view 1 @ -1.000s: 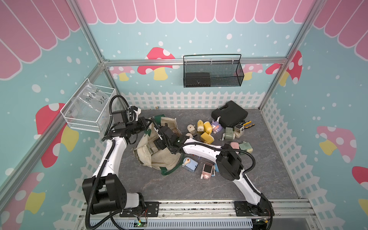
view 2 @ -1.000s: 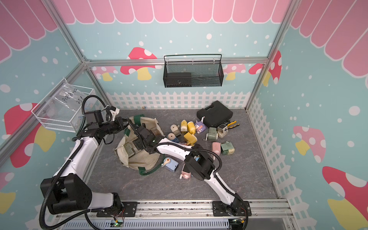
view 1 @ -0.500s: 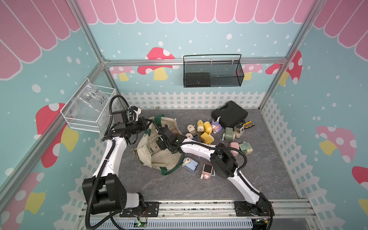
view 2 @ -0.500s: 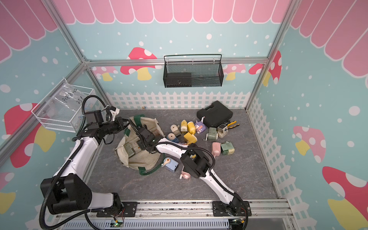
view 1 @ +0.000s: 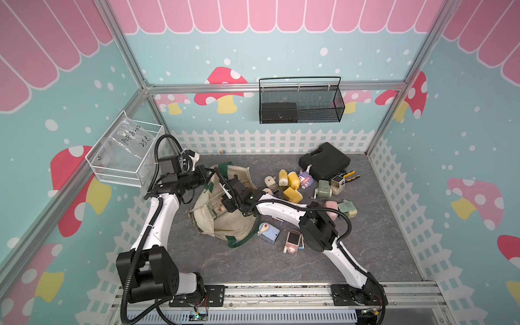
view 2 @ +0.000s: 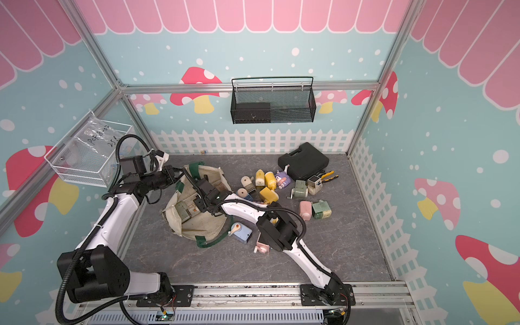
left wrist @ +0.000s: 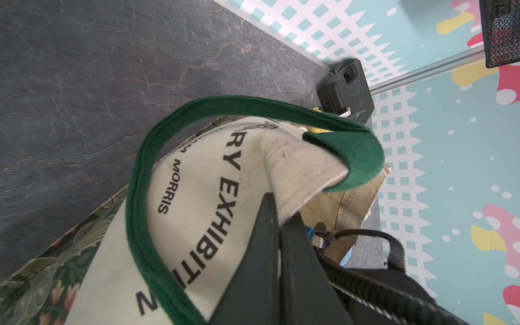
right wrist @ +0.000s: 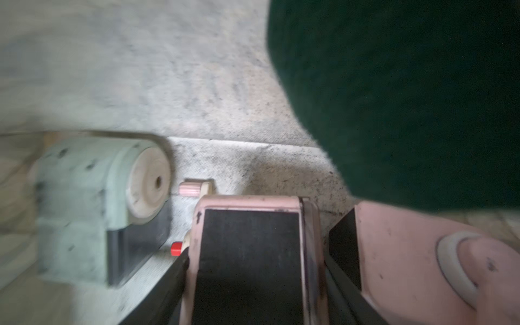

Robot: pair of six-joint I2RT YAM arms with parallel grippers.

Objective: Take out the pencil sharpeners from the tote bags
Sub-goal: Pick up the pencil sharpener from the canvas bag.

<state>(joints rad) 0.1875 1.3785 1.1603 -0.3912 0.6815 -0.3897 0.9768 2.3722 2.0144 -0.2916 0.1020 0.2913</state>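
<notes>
Grasp step: a pink sharpener (right wrist: 250, 203) inside the tote bag (view 1: 225, 225).
The left gripper (left wrist: 277, 208) has its jaws pinched on the bag rim, left on the worktop (view 1: 365, 253); the right gripper (right wrist: 261, 242) has its jaws pressed on the sharpener's two sides. Next, I judge: lift it clear of the green strap (right wrist: 394, 84).

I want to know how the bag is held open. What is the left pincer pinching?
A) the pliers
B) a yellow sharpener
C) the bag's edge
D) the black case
C: the left wrist view shows the left pincer shut on the cream rim of the bag, right beside its green strap.
</notes>
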